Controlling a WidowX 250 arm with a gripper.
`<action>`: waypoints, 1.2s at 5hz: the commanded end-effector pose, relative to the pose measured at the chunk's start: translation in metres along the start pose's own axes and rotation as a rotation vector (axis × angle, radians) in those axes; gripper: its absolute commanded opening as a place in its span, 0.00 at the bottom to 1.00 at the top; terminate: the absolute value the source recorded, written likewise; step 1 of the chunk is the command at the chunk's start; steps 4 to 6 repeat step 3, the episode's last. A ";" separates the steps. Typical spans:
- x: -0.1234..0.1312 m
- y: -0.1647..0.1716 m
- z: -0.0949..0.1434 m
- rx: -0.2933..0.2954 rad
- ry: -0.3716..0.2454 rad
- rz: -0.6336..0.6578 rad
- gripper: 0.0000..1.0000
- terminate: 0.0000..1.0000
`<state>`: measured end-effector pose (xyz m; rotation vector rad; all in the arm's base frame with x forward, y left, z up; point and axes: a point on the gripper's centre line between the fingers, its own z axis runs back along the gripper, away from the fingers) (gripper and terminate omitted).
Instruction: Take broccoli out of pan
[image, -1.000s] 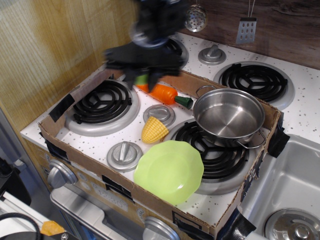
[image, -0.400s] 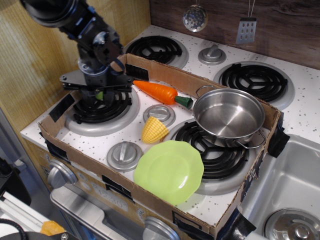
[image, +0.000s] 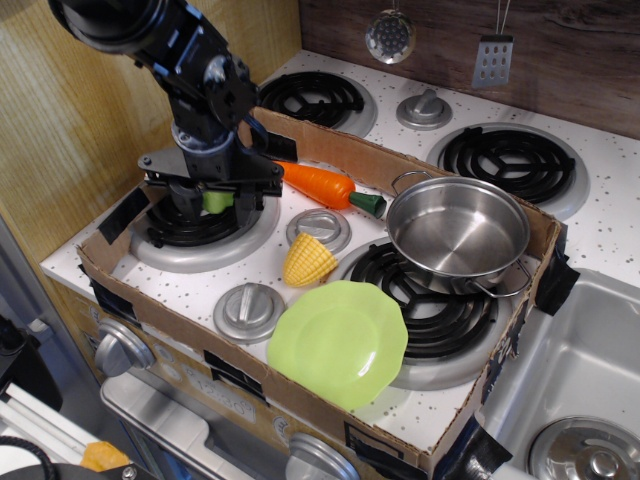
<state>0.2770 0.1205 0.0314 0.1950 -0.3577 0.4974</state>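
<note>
- The pan (image: 458, 236), right of centre on the bench (image: 600, 190), now stands empty; its shiny floor shows nothing inside.
- My tool (image: 213, 201) has travelled from top centre to the burner (image: 200, 215) at left of frame and dropped lower in the last several seconds.
- The tool is clamped on the broccoli (image: 216, 201), a green piece between the fingers, just above the burner coil.
- Judgement: removal is done; only release remains.

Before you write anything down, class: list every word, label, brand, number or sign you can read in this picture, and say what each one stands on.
No legible text anywhere.
Stove knobs: no readable markings.
Cardboard box: plain, only black tape.
Pan, plate: unmarked.
</note>
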 end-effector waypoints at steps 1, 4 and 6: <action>0.023 -0.009 0.018 -0.007 -0.054 -0.016 1.00 0.00; 0.046 -0.023 0.055 0.014 -0.036 -0.063 1.00 1.00; 0.046 -0.023 0.055 0.014 -0.036 -0.063 1.00 1.00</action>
